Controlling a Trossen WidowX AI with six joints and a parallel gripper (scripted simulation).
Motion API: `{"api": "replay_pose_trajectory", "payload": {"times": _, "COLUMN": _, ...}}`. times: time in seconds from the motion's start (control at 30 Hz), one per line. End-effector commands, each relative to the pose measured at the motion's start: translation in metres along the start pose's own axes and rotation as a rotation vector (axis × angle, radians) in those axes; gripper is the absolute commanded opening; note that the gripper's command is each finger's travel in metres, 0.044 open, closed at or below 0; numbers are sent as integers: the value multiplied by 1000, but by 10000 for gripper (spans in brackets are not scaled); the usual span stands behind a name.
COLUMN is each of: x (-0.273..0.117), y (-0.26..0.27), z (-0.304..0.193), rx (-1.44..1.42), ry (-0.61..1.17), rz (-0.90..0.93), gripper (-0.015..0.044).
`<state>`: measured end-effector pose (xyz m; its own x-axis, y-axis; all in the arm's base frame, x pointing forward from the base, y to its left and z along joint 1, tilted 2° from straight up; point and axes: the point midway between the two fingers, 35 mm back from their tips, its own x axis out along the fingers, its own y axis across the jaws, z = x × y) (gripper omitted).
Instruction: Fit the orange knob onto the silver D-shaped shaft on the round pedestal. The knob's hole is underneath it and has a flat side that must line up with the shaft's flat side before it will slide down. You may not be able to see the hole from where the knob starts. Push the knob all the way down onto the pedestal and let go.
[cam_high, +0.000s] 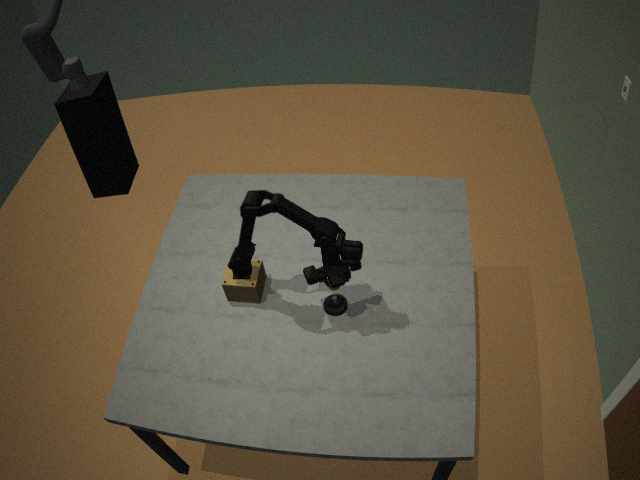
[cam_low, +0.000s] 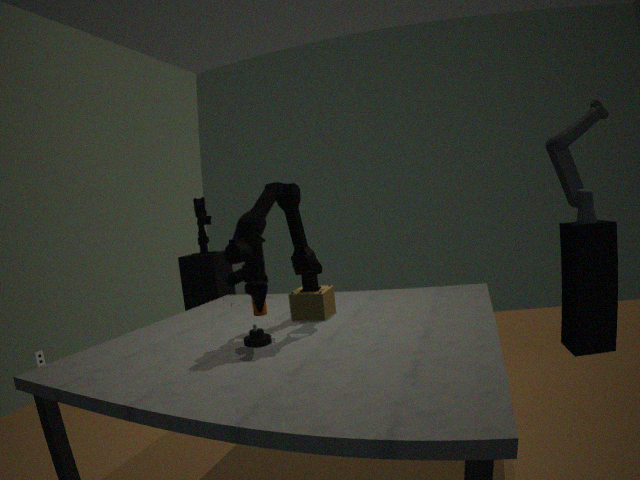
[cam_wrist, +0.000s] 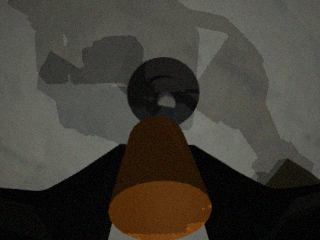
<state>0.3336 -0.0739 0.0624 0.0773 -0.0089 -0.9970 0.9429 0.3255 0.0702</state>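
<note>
One orange knob (cam_high: 334, 289) (cam_low: 264, 308) (cam_wrist: 159, 170) is clamped between the fingers of my claw (cam_high: 334, 284) (cam_low: 260, 305) (cam_wrist: 156, 151), held in the air above the round black pedestal (cam_high: 335, 305) (cam_low: 257, 339) (cam_wrist: 140, 97) and apart from it. From the exterior view I can see the silver shaft (cam_low: 254, 327) (cam_wrist: 166, 101) standing up from the pedestal's middle, with a gap between its tip and the knob's underside. My arm (cam_high: 294, 210) (cam_low: 296, 227) arches over from its tan mounting block (cam_high: 244, 290) (cam_low: 312, 305) on the grey table (cam_high: 289, 361) (cam_low: 361, 382), and I cannot tell how the knob's hidden hole is turned.
</note>
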Motion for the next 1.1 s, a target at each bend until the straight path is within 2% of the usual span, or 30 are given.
{"api": "replay_pose_trajectory", "payload": {"times": 0.0, "x": 5, "y": -5, "z": 12, "rx": -2, "ry": 3, "rz": 0, "gripper": 0}}
{"api": "replay_pose_trajectory", "payload": {"times": 0.27, "x": 10, "y": -9, "z": 20, "rx": -1, "ry": 2, "rz": 0, "gripper": 0}}
{"api": "replay_pose_trajectory", "payload": {"times": 0.53, "x": 34, "y": -10, "z": 21, "rx": 2, "ry": 2, "rz": -1, "gripper": 0}}
{"api": "replay_pose_trajectory", "payload": {"times": 1.07, "x": 32, "y": -8, "z": 20, "rx": 6, "ry": 2, "rz": 0, "gripper": 0}}
